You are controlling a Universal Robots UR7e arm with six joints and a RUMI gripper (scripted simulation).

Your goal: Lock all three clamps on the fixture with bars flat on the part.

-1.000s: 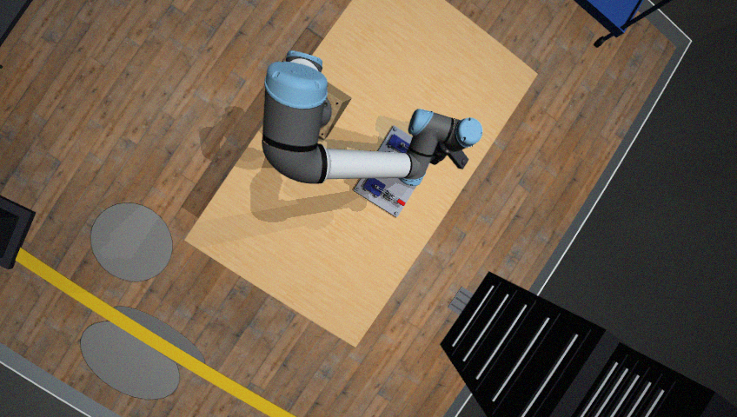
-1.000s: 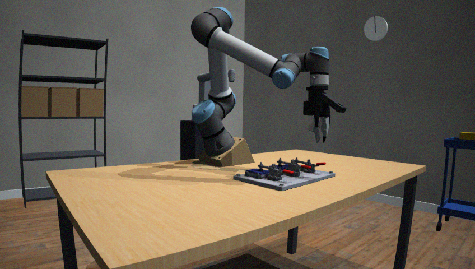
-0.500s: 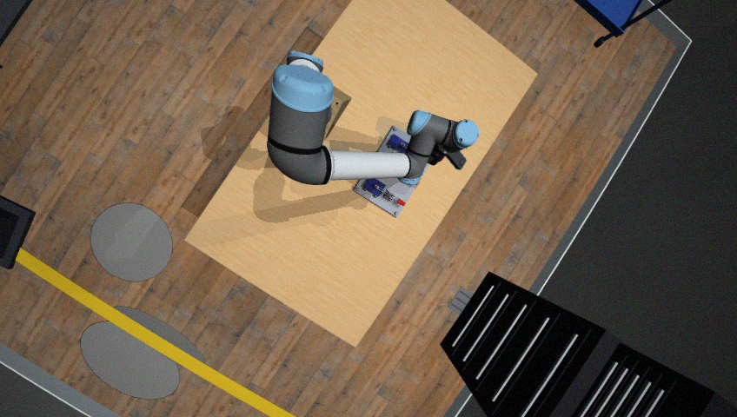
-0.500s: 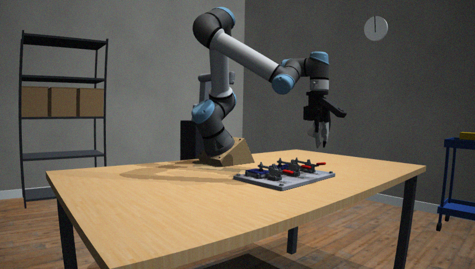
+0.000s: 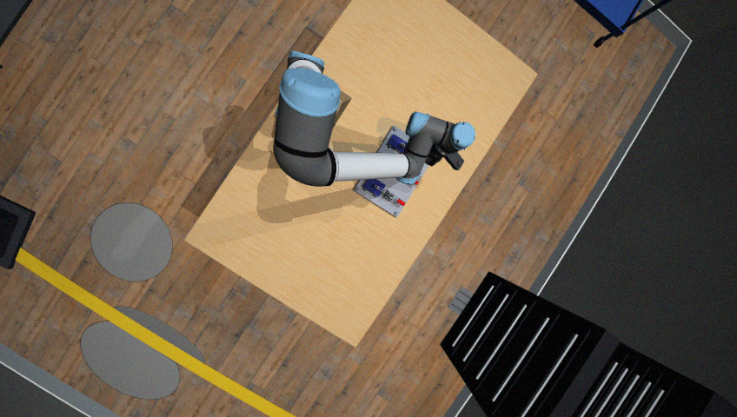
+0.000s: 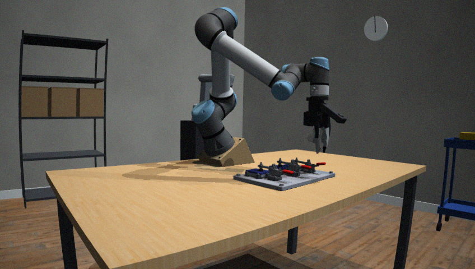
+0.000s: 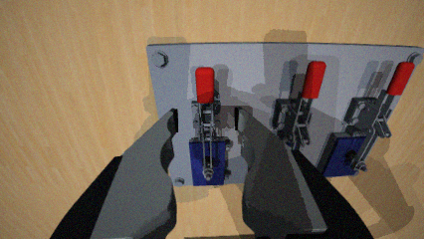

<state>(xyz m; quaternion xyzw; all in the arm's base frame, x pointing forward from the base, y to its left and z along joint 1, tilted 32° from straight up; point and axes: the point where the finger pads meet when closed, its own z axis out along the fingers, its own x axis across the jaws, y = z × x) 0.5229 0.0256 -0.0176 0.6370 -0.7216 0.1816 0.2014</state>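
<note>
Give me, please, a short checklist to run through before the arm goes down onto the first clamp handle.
1. Pincer carries nothing: ok, the fingers stand part way apart with only air between them.
2. Pincer lined up with a clamp: ok, in the wrist view the fingers frame the left clamp.
3. Pincer free of the fixture: ok, the exterior view shows it hanging above the handles, touching none.
4. All three red handles in sight: ok, left handle, middle handle, right handle.
5. Clamps locked: cannot tell, the handles lie low, but that does not prove it.
6. Bars flat on the blue parts: cannot tell.
</note>
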